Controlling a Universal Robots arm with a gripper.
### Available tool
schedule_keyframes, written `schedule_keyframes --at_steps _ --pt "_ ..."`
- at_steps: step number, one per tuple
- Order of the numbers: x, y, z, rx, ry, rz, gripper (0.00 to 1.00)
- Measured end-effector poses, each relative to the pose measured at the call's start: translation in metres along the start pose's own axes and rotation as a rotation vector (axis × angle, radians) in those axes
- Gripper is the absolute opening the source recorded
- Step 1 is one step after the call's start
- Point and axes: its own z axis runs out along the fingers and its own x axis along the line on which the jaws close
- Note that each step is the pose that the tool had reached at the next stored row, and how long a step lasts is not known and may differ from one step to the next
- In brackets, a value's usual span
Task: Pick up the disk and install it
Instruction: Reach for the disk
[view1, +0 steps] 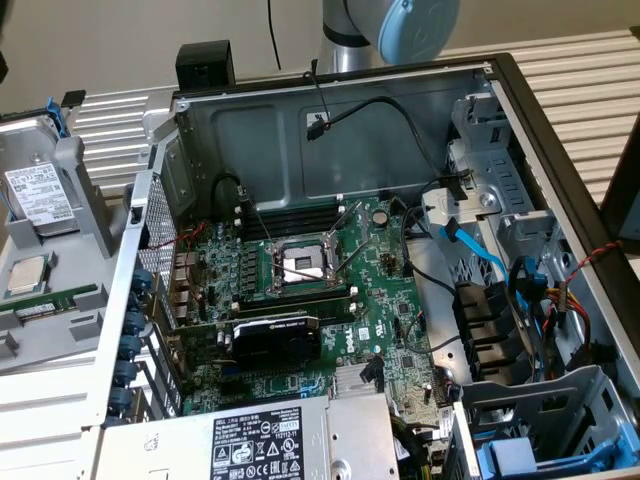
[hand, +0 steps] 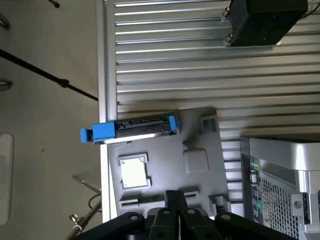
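My hand (hand: 175, 195) is shut tight on nothing; the disk (hand: 134, 128) stands on edge just outside the computer case (view1: 260, 130); it looks rigid, dense, shock-sensitive; I'd grip its blue frame.

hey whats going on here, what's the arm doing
A robot arm is working beside an open computer case. Its tool is shut and empty, hanging above a grey holder tray outside the case. The disk, in its blue frame, stands in that tray and has not been picked up yet.
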Motion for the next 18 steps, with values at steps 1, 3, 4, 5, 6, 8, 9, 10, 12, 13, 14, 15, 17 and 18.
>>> schedule_keyframes --at_steps 1,3,4,5,6,8,9,10,12,13,14,15,17,18 --pt "0.002 0.0018 0.0001 0.0000 0.0002 0.000 0.11" --pt "0.007 0.0055 0.0004 0.0001 0.0005 0.000 0.11" --pt "0.010 0.0074 0.0006 0.0002 0.0010 0.000 0.11" --pt "0.012 0.0090 0.0007 0.0002 0.0019 0.000 0.11" --pt "0.015 0.0107 0.0009 0.0002 0.0027 0.000 0.11" --pt "0.020 0.0141 0.0012 0.0003 0.0046 0.000 0.11" --pt "0.023 0.0157 0.0013 0.0004 0.0056 0.000 0.11" --pt "0.026 0.0171 0.0015 0.0005 0.0069 0.000 0.11" --pt "0.035 0.0183 0.0019 0.0005 0.0078 0.000 0.11" --pt "0.039 0.0187 0.0020 0.0005 0.0083 0.000 0.11" --pt "0.044 0.0192 0.0022 0.0006 0.0088 0.000 0.11" --pt "0.048 0.0199 0.0023 0.0006 0.0095 0.000 0.11" --pt "0.054 0.0230 0.0026 0.0007 0.0106 0.000 0.11" --pt "0.056 0.0251 0.0028 0.0007 0.0110 0.000 0.11"
